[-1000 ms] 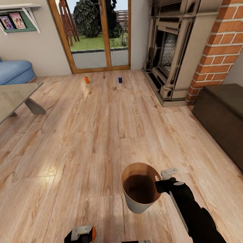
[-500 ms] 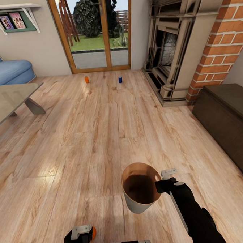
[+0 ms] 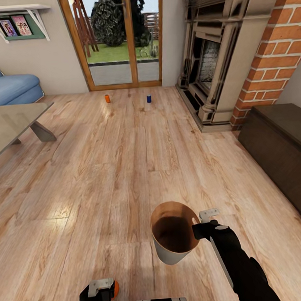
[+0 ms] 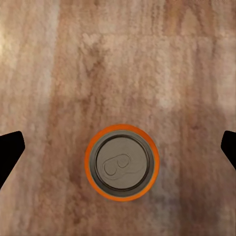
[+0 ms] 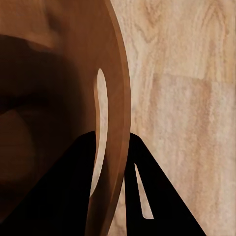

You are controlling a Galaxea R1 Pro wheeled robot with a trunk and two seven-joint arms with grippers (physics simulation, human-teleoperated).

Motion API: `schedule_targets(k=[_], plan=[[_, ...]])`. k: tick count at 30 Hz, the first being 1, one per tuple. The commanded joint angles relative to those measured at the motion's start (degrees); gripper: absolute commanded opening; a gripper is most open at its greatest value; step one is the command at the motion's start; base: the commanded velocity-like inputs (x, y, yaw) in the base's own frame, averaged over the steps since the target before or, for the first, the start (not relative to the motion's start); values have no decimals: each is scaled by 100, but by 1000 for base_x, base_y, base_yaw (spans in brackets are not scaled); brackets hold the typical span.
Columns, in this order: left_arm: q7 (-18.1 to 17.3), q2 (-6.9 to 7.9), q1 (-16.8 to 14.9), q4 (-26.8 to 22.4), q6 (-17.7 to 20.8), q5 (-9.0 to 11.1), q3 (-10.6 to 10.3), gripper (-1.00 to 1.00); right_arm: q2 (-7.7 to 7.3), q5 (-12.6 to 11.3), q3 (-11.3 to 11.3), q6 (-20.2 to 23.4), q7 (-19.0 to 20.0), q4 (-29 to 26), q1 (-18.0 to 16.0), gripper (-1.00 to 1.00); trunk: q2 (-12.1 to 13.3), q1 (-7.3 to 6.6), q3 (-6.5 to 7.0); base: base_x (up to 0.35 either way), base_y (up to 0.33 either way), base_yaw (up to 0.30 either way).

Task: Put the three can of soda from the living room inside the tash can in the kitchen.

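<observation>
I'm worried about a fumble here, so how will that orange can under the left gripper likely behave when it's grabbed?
The orange can stands upright on the wood floor, with the left gripper open wide above it. Its round, smooth wall may slip unless the fingers close squarely. If nudged off-centre it could tip, then probably roll across the planks. It looks small, so likely light.
</observation>
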Motion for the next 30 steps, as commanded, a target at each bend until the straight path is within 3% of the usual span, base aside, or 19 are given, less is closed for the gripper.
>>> schedule_targets(k=[1, 10, 16, 26, 30], plan=[[0, 0, 0, 3, 0, 0, 0, 100, 0, -84, 1, 3, 20, -2, -1, -100, 0, 0, 0, 0, 0, 0], [5, -7, -1, 3, 0, 0, 0, 100, -2, -84, 1, 4, 20, -2, -1, -100, 0, 0, 0, 0, 0, 0], [0, -9, -1, 1, -4, -2, 0, 100, 1, -84, 1, 4, 20, -2, -2, -100, -241, 131, -107, 0, 0, 0], [0, -7, -1, 2, -4, -1, -1, 100, -2, -84, 1, 4, 20, -2, -1, -100, -241, 131, -107, 0, 0, 0], [0, -8, -1, 5, -4, -1, -3, 100, 1, -84, 0, 4, 20, -2, 0, -100, -401, 219, -179, 0, 0, 0]])
